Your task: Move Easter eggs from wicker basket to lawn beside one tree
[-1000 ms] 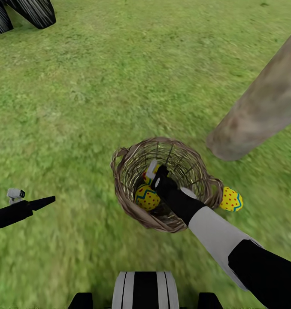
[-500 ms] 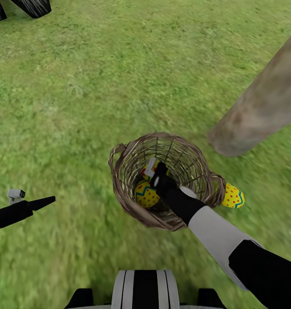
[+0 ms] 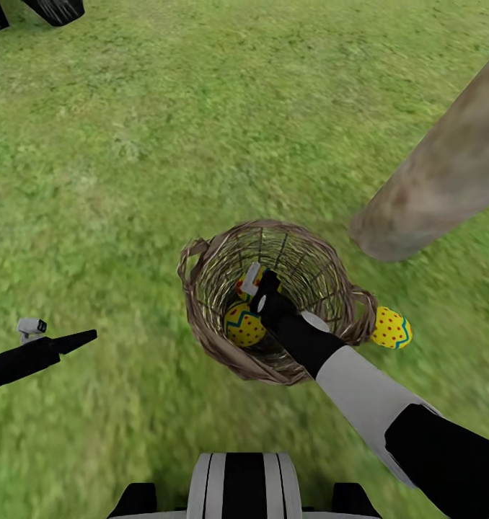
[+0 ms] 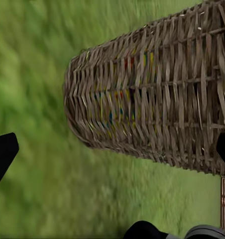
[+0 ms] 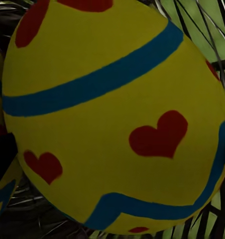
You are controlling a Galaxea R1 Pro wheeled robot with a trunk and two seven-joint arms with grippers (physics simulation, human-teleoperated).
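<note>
Woven brown wicker basket point(image 3: 273, 303) is sitting on lawn point(image 3: 129, 180), holding 2 Easter eggs; 1 egg point(image 3: 391, 328) is lying outside, near tree point(image 3: 432, 187). Right gripper point(image 3: 257, 287) is reaching inside over an egg point(image 5: 112, 114); cannot tell jaw state. Step: second pickup. Next: secure grasp, lift clear.

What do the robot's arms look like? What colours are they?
The right arm is chunky, with smooth tube-shaped sections: black near the shoulder, then pale grey, then black again down to its small pale-tipped gripper. The left arm is slim and black, tapering to a point, with a little white-grey box on top.
</note>
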